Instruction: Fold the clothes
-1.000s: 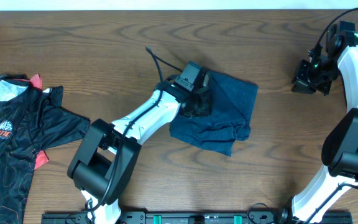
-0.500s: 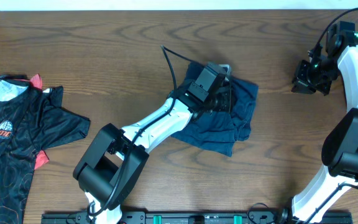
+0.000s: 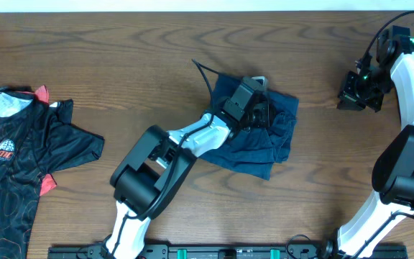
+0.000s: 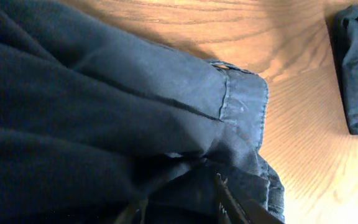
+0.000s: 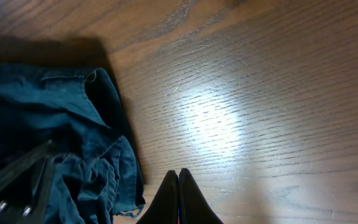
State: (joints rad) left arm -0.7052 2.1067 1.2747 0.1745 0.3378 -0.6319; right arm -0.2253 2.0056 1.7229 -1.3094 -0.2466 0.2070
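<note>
Navy garment handled at mid-tabletop
At the far left a black printed shirt was left unfolded. In the middle, the left gripper had been moved rightward across the navy garment within the last second but the cloth's left edge had stayed where it was. Cloth lay between its fingers, but a pinch could not be told. At the right, the right gripper was held pressed together, empty, well apart from the cloth
</note>
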